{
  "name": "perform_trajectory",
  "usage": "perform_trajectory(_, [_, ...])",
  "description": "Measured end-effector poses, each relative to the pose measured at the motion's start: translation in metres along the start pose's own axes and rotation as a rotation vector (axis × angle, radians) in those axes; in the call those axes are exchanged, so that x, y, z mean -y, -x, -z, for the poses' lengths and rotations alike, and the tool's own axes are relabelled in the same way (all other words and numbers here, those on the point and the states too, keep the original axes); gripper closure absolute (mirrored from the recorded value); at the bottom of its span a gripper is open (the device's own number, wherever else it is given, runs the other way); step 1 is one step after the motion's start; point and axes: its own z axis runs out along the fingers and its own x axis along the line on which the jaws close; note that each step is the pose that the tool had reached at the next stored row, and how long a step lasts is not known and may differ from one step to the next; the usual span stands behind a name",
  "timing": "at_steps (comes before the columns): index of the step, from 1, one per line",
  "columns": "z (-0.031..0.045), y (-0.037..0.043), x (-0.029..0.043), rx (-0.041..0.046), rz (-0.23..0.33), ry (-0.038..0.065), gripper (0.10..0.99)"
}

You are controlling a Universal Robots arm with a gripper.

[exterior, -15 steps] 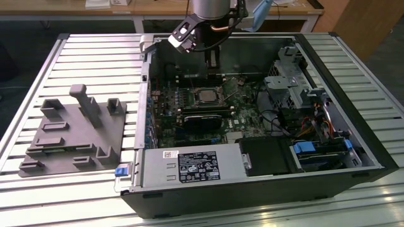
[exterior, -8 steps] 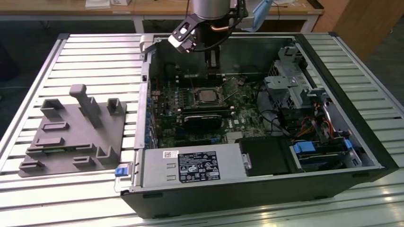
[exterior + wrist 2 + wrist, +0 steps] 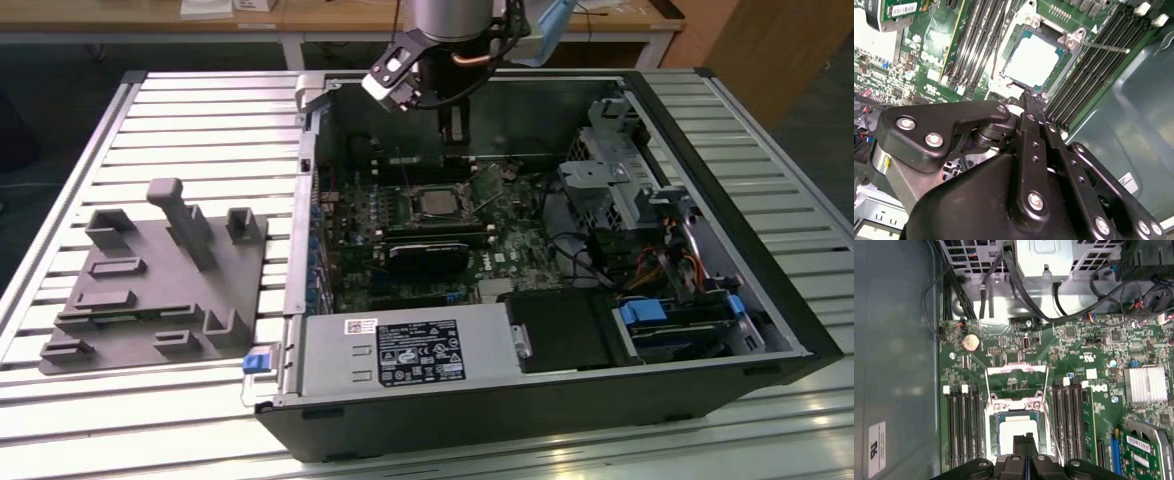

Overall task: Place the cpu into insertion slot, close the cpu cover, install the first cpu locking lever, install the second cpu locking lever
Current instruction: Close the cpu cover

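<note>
The cpu (image 3: 1016, 432) lies flat in the insertion slot (image 3: 996, 430), its pale metal top bare; it also shows in the second wrist view (image 3: 1033, 60) and in the exterior view (image 3: 434, 203). The cpu cover (image 3: 1016, 369) is swung open off the chip, with green board showing through its cut-out. A thin locking lever (image 3: 1104, 47) sticks out unlatched beside the socket. My gripper (image 3: 1025, 440) hangs just above the board at the chip's edge near the cover hinge, its black fingers shut together on nothing; it appears too in the second wrist view (image 3: 1030, 100) and the exterior view (image 3: 455, 150).
Rows of memory slots (image 3: 961, 425) flank the socket on both sides. A black expansion card (image 3: 430, 252) sits close in front of the chip, and the grey power supply (image 3: 400, 350) is at the case front. Cables (image 3: 1024, 295) and a drive cage crowd one side. A grey fixture tray (image 3: 154, 285) lies outside the case.
</note>
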Motion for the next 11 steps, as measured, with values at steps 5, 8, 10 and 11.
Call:
perform_trajectory(5, [-0.0008,-0.0009,-0.0096,0.0001,0.000,0.000,0.980])
perform_trajectory(8, [-0.0015,-0.0016,-0.0167,0.0001,0.000,0.000,0.980])
perform_trajectory(10, [-0.0019,-0.0021,-0.0221,0.0001,0.000,0.000,0.980])
perform_trajectory(11, [-0.0022,-0.0024,-0.0249,0.0001,0.000,0.000,0.980])
